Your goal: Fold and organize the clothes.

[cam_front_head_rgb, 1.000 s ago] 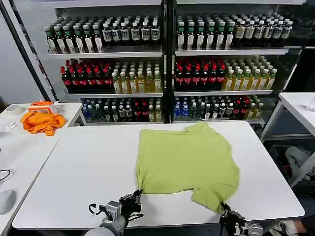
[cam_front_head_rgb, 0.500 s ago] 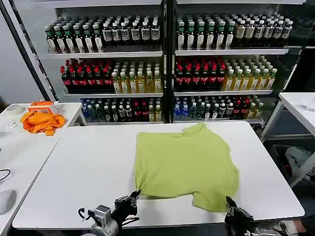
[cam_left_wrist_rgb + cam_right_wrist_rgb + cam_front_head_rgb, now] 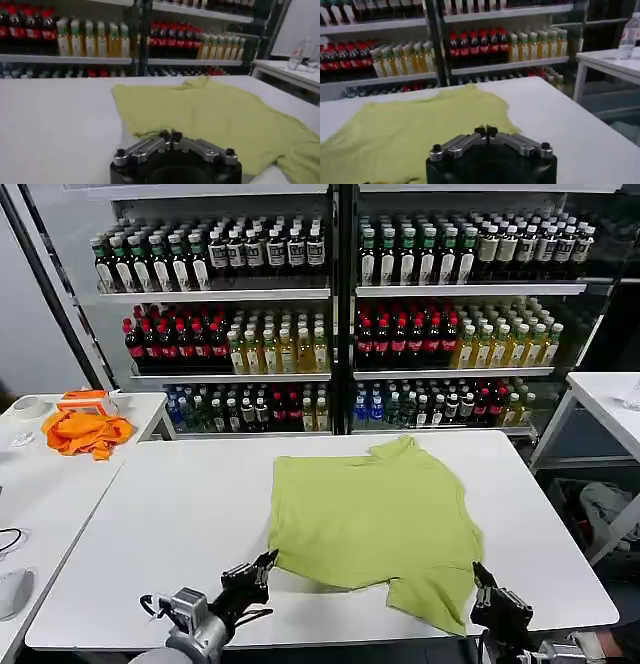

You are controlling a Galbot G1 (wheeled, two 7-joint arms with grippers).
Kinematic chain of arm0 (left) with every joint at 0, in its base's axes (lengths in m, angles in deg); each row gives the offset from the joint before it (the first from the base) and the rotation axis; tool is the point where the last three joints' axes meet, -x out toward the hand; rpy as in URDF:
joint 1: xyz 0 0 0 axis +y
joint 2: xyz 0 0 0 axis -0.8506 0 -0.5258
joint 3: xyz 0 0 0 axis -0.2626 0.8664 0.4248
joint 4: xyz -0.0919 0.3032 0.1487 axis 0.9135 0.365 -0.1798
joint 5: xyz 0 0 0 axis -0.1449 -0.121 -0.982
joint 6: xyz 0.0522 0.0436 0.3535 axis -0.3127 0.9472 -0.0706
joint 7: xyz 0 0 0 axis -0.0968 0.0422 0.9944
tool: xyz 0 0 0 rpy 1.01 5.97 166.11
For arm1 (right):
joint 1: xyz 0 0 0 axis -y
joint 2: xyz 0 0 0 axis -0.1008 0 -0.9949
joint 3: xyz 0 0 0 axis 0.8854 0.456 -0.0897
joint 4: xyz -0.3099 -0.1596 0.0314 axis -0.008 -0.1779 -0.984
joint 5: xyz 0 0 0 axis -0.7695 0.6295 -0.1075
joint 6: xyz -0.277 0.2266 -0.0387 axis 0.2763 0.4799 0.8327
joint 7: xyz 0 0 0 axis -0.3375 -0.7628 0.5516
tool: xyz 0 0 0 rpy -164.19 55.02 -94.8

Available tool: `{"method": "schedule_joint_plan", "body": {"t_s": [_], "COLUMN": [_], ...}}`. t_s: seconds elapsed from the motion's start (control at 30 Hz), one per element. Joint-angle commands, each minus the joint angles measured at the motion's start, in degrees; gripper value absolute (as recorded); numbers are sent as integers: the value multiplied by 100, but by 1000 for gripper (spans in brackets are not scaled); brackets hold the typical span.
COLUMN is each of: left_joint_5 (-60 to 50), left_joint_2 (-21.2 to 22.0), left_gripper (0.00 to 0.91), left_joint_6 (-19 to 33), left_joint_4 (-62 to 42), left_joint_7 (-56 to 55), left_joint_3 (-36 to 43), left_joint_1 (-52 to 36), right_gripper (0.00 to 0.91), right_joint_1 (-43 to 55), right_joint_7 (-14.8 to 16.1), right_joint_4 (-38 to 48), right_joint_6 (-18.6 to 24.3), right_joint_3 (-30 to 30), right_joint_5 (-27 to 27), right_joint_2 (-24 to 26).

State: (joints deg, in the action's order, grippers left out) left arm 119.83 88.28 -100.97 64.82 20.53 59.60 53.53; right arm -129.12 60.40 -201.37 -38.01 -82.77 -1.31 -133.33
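I'm looking down from the head camera at the white table [image 3: 150, 524], and the lime yellow-green T-shirt [image 3: 375, 519] lies spread flat across its centre-right, collar toward the right of the frame, one sleeve hanging toward the lower right near the table's front edge. My left gripper [image 3: 262, 567] sits low in the lower left of the frame, fingertips clenched together and right at the shirt's near left hem corner; I cannot tell whether any cloth is pinched between them. In the left wrist view the left gripper [image 3: 170, 135] shows its two fingers meeting tip to tip, with the T-shirt [image 3: 220, 117] stretching away just beyond them. My right gripper [image 3: 481, 582] is at the lower right of the frame, by the hanging sleeve, just beside the fabric edge. In the right wrist view the right gripper [image 3: 486, 131] is likewise pressed closed, tips touching, with the T-shirt [image 3: 420, 130] lying past it. Over on the side table [image 3: 40, 484] in the upper left sits a crumpled orange cloth [image 3: 85, 432], well apart from the shirt.
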Motion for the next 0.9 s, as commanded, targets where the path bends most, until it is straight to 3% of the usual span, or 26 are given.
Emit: {"method": "schedule_joint_plan", "body": {"t_s": [0.03, 0.43, 0.47, 0.5, 0.53, 0.57, 0.9], "left_joint_5": [-165, -164, -163, -164, -164, -164, -167], "left_joint_2": [115, 134, 138, 141, 143, 144, 165], "left_gripper": [20, 20, 20, 20, 20, 20, 20], "left_joint_6": [80, 86, 86, 89, 92, 99, 94], "left_joint_4": [-188, -174, -173, -174, -173, -171, -103], "left_joint_7": [28, 36, 39, 40, 41, 43, 65], "left_joint_3": [-8, 10, 15, 25, 27, 32, 26], "left_joint_1": [50, 46, 46, 45, 45, 47, 127], "right_gripper": [907, 907, 756, 484, 292, 10, 0], "right_joint_1": [-310, -115, -76, -47, -24, -7, -8], "right_joint_7": [-19, 60, 74, 76, 75, 77, 161], "right_joint_4": [317, 805, 862, 884, 899, 897, 759], "right_joint_6": [-158, -103, -90, -74, -63, -44, 87], "right_joint_3": [443, 715, 732, 749, 764, 773, 762], "right_joint_5": [-767, -930, -922, -904, -883, -862, -756], "right_joint_2": [-360, -520, -517, -519, -525, -531, -487]}}
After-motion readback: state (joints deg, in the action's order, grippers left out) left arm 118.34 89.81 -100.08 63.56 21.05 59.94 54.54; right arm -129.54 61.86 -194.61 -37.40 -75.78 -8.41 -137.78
